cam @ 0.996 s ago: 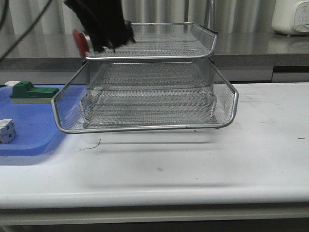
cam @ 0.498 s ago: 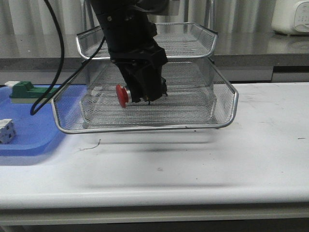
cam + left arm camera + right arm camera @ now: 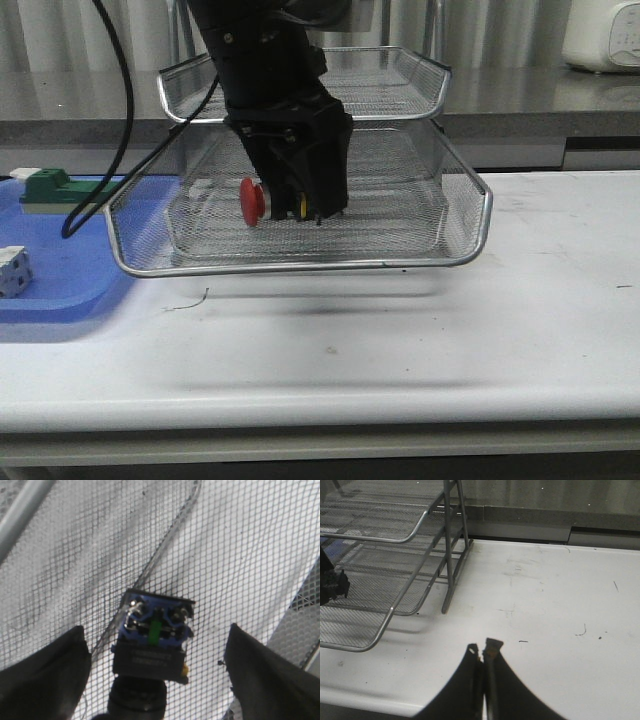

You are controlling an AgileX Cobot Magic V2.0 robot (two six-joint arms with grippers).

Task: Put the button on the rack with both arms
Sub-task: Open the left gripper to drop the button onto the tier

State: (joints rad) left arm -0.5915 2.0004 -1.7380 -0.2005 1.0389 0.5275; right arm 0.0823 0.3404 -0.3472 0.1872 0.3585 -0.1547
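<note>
Hovering over the pulled-out lower tray of the silver wire-mesh letter rack (image 3: 300, 245), the bulky black left arm's gripper (image 3: 296, 205) is sitting low in the tray with its jaws spread wide. In the left wrist view the two dark fingers (image 3: 45, 670) are standing well clear on either side of the small push-button switch with red mushroom head and black-and-blue body (image 3: 155, 640), touching neither side of it. The button is lying on its side on the mesh floor, red head (image 3: 250, 201) pointing toward the table's left edge. I'm judging it as released and resting on the tray, though contact with the mesh is hard to confirm from the front view.

The right arm's gripper (image 3: 483, 652) is idling above the white table (image 3: 520, 300) toward its right edge, beside the rack, jaws pressed together and holding nothing.

Progress: placement is looking essentially done. What's left, as I read it: lifting the left arm out without snagging the tray rim, and probably sliding the tray back in, likely the right arm's job.
</note>
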